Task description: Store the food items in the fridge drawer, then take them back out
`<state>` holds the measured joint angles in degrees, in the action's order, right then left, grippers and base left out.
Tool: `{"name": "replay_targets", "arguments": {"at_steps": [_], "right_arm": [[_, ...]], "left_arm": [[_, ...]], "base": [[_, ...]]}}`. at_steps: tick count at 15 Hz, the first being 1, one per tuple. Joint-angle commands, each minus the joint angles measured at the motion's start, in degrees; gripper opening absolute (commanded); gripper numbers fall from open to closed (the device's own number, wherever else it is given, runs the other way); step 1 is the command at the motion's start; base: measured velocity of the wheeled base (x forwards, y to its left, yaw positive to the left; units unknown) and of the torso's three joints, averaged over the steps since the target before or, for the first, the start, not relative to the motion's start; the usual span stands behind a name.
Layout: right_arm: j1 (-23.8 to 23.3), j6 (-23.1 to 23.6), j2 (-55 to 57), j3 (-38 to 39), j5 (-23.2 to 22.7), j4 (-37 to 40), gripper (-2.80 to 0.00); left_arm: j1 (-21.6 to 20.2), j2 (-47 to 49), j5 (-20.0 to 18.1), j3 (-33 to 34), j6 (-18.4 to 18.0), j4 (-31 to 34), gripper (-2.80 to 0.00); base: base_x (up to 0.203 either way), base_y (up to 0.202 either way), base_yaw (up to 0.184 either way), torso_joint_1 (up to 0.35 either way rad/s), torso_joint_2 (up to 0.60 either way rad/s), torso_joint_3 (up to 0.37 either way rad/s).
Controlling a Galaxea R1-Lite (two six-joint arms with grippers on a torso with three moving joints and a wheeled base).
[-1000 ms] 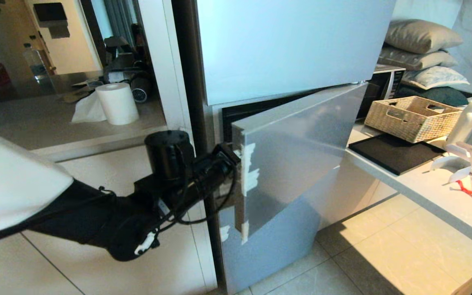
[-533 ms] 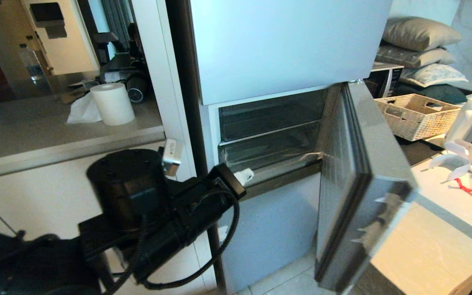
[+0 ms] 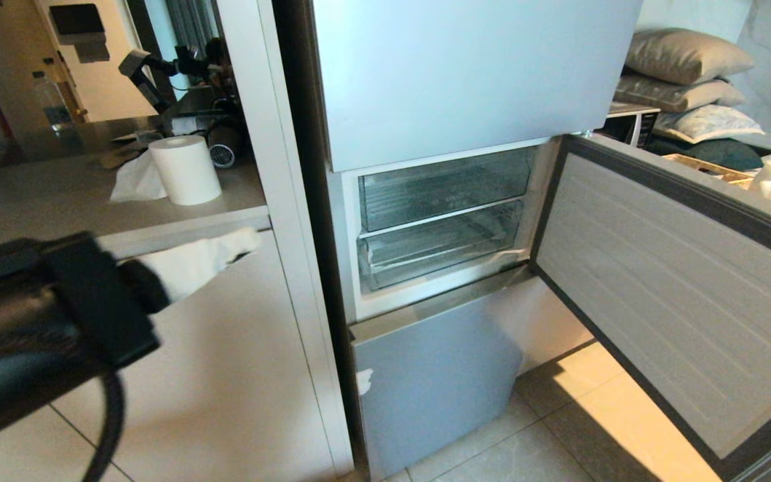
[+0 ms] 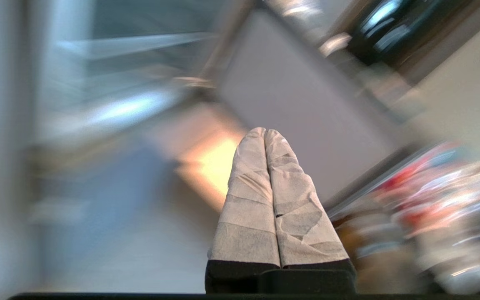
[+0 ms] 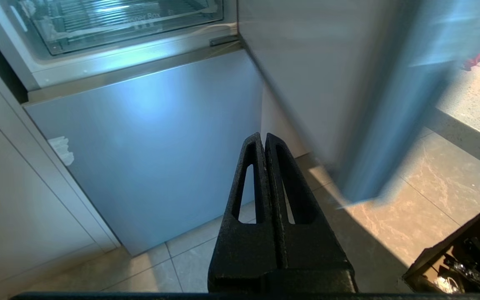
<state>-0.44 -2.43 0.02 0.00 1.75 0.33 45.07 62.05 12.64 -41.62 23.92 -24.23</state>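
Head view: fridge [image 3: 472,80] middle door [image 3: 666,281] swung wide open, fridge drawer [image 3: 442,244] seated inside under another clear bin; left end effector [image 3: 251,235] pressed together beside beige cabinet [image 3: 225,361]; right end effector [image 5: 264,139] pressed together, low before bottom panel

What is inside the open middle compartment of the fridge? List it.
Two clear bins, stacked: an upper bin and the fridge drawer below it. Both look empty through their fronts; no food shows. Their back corners cannot be seen.

Pale silver-blue fridge [image 3: 472,73]; clear ribbed fridge drawer [image 3: 442,246]; grey striped door lining [image 3: 666,294]; white paper roll [image 3: 185,169]; seemingly white-wrapped left hand [image 3: 241,238].
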Motion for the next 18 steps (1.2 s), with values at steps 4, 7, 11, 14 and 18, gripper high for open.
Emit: {"name": "replay_targets", "arguments": {"at_steps": [4, 7, 11, 14, 18], "right_arm": [[0.0, 0.0, 0.1, 0.0, 0.0, 0.0, -2.80], [0.0, 0.0, 0.1, 0.0, 0.0, 0.0, -2.80], [0.0, 0.0, 0.1, 0.0, 0.0, 0.0, -2.80], [0.0, 0.0, 0.1, 0.0, 0.0, 0.0, -2.80], [0.0, 0.0, 0.1, 0.0, 0.0, 0.0, -2.80]], "left_arm": [[-20.3, -24.5, 0.8, 3.9, -21.1, 13.5, -2.80], [-35.0, -29.2, 0.9, 7.1, -28.7, 14.2, -2.80], [-53.4, -33.8, -0.4, 16.5, -35.0, 14.5, -2.80], [-54.3, -38.3, -8.9, 30.1, -36.1, 14.8, -2.80], [-54.1, -45.5, -15.8, 41.0, -34.6, 24.7, -2.80]], "base": [[0.000, 0.000, 0.000, 0.000, 0.00, 0.000], [0.000, 0.000, 0.000, 0.000, 0.00, 0.000], [0.000, 0.000, 0.000, 0.000, 0.00, 0.000], [0.000, 0.000, 0.000, 0.000, 0.00, 0.000], [0.000, 0.000, 0.000, 0.000, 0.00, 0.000]]}}
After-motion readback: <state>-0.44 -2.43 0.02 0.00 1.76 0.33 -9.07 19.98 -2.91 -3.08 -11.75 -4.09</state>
